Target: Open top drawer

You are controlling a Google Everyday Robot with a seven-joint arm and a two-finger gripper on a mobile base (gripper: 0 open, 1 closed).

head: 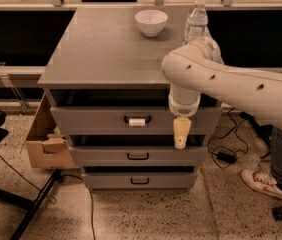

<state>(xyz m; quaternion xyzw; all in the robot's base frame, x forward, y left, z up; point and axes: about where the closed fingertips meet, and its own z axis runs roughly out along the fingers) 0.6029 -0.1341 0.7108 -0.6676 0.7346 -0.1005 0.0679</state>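
Observation:
The top drawer (96,120) is the tallest grey front of the cabinet, with a black handle and white tag (137,121). None of its interior shows; a dark gap lies above the front. My gripper (180,134) hangs pointing down from the white arm (231,84), in front of the right part of the top drawer's front. Its cream tip reaches the drawer's lower edge, to the right of the handle and apart from it.
Two shallower drawers (137,156) sit below. On the cabinet top (106,49) stand a white bowl (151,22) and a water bottle (196,21). A cardboard box (46,139) leans at the left. A person's leg and shoe (266,184) and cables are at the right.

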